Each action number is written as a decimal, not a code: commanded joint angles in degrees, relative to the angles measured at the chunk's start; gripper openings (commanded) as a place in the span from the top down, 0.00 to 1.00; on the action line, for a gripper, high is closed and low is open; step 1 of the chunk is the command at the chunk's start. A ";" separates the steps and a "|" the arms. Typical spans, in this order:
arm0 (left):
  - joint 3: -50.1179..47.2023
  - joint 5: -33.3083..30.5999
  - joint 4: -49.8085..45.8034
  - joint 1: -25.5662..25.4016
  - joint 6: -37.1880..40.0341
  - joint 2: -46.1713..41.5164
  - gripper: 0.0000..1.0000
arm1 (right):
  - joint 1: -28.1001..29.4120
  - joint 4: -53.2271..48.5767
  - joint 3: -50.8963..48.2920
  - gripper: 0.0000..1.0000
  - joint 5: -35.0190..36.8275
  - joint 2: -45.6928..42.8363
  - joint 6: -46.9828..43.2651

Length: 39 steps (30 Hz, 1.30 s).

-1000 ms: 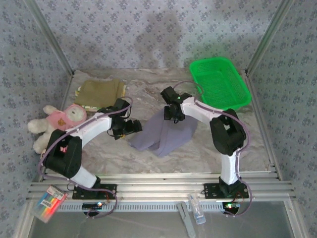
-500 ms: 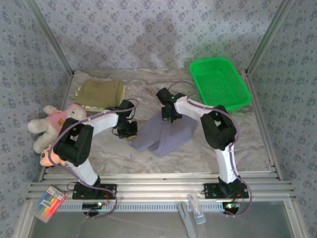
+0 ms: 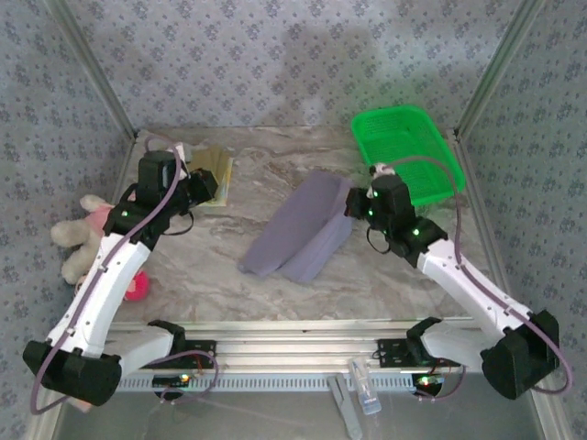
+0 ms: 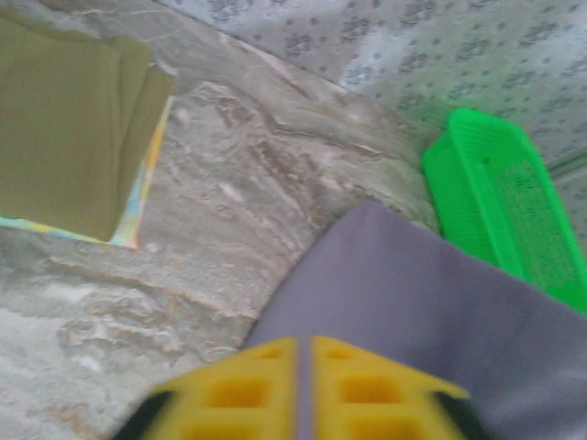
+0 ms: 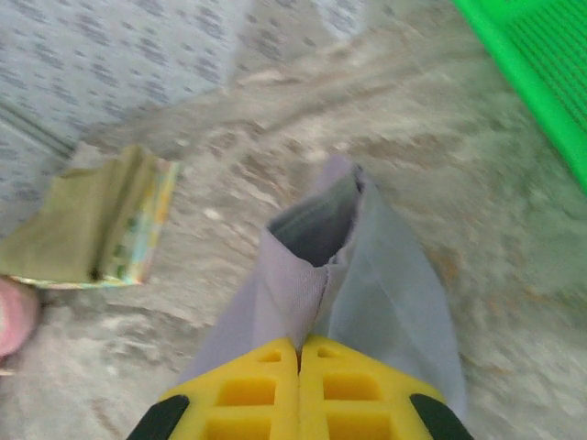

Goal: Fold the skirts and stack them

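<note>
The right pincer is clamped on the purple skirt: a pinched fold of cloth rises into its closed yellow pads, and the rest trails forward from it across the tabletop. Ahead and to its left lies the folded olive skirt on a pastel-patterned skirt; the green basket is ahead to its right.

The left pincer stands narrow, with a thin slit between the pads; I cannot tell whether it is fully closed. The olive skirt lies ahead-left of it and the purple skirt ahead-right.
</note>
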 commanded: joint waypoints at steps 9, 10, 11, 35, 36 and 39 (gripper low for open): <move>-10.33 -5.61 0.88 -26.02 7.12 11.92 0.11 | -10.88 2.89 -17.55 1.00 -7.20 -1.83 13.00; -11.58 -7.79 2.20 -29.31 7.89 12.30 0.11 | -10.93 1.06 -16.51 1.00 -6.84 -1.85 13.03; -12.57 -10.10 3.17 -32.58 8.26 12.84 0.11 | -11.01 -0.78 -15.25 1.00 -6.65 -1.94 13.37; -3.81 -35.40 5.44 -51.94 7.06 37.79 0.87 | -10.71 -7.51 -5.56 1.00 -9.83 0.50 17.55; -4.23 -36.86 5.37 -51.91 6.75 36.21 0.98 | -10.76 -7.75 -5.21 1.00 -9.75 -0.08 17.70; -4.23 -39.64 2.63 -51.08 7.16 28.83 1.00 | -10.98 -9.59 -2.53 1.00 -9.63 -1.94 18.10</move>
